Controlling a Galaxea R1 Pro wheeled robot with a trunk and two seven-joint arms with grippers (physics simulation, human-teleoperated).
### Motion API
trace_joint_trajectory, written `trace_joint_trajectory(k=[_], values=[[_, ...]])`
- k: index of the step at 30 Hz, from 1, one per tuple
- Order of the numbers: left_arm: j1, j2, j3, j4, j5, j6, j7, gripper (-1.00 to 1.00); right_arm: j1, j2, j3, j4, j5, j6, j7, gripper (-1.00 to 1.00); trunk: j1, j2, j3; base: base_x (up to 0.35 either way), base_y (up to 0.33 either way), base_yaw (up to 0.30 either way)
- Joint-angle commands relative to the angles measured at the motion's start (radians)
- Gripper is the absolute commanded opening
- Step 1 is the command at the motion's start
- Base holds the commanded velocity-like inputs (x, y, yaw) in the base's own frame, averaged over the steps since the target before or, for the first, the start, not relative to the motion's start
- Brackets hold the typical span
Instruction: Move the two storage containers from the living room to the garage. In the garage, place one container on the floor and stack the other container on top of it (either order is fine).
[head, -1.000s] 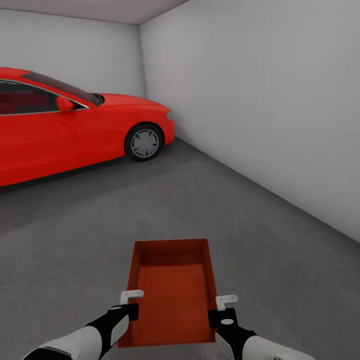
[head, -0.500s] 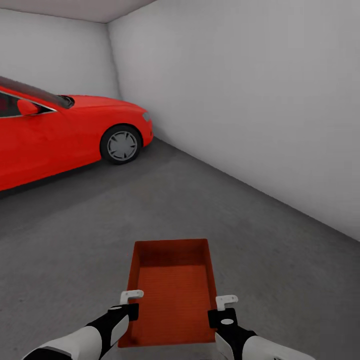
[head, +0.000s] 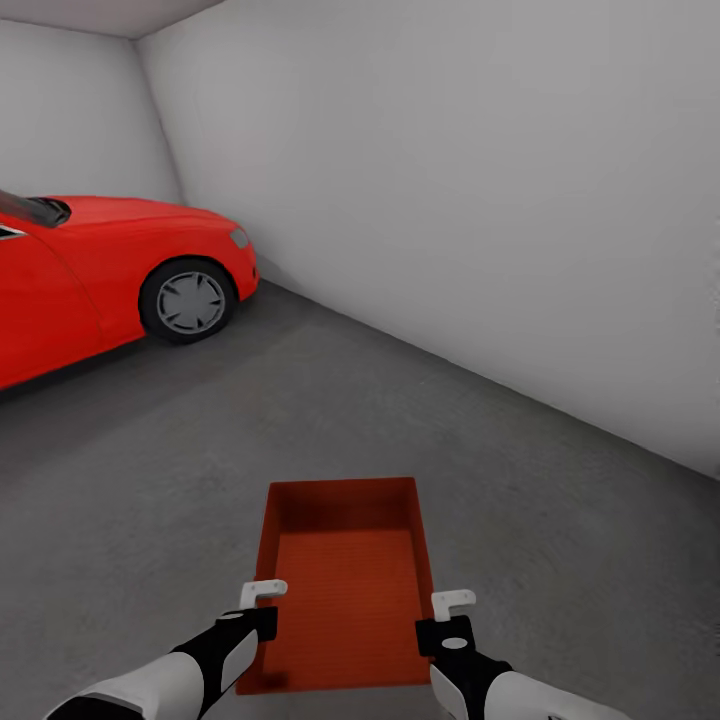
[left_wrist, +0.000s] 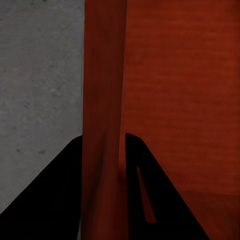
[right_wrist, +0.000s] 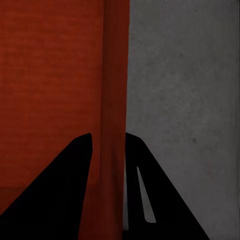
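I hold one orange-red storage container (head: 345, 590) in front of me, above the dark grey garage floor (head: 200, 450). My left gripper (head: 262, 612) is shut on its left long wall, my right gripper (head: 440, 620) on its right long wall. In the left wrist view the thin orange wall (left_wrist: 102, 125) runs between the two dark fingers (left_wrist: 55, 195), with the ribbed bottom beside it. The right wrist view shows the same: the wall (right_wrist: 115, 100) clamped between the fingers (right_wrist: 65, 190), grey floor on the outer side. The bin is empty and level.
A red car (head: 100, 270) stands at the left, its front wheel (head: 188, 301) towards me. A pale grey wall (head: 480, 200) runs along the right side to the far corner. Bare grey floor lies ahead between car and wall.
The whole view has swung to the right: the car and the room's corner have slid leftward in the picture. The container and both grippers keep the same place in front of me.
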Motion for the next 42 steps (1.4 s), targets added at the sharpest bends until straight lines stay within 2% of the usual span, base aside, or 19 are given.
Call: trace_joint_trajectory(k=[1,42], values=[[0.0,0.013,0.072,-0.001,0.038,0.008,0.013,-1.0,-0.001,-0.003,-0.015,0.001,0.007,-0.018,-0.014,-1.0,0.001,-0.001,-0.001,0.319,0.0,-0.286],[0.0,0.013,0.072,-0.001,0.038,0.009,0.013,-1.0,-0.001,-0.003,-0.015,0.001,0.007,-0.018,-0.014,-1.0,0.001,-0.001,-0.001,0.322,0.0,-0.286]])
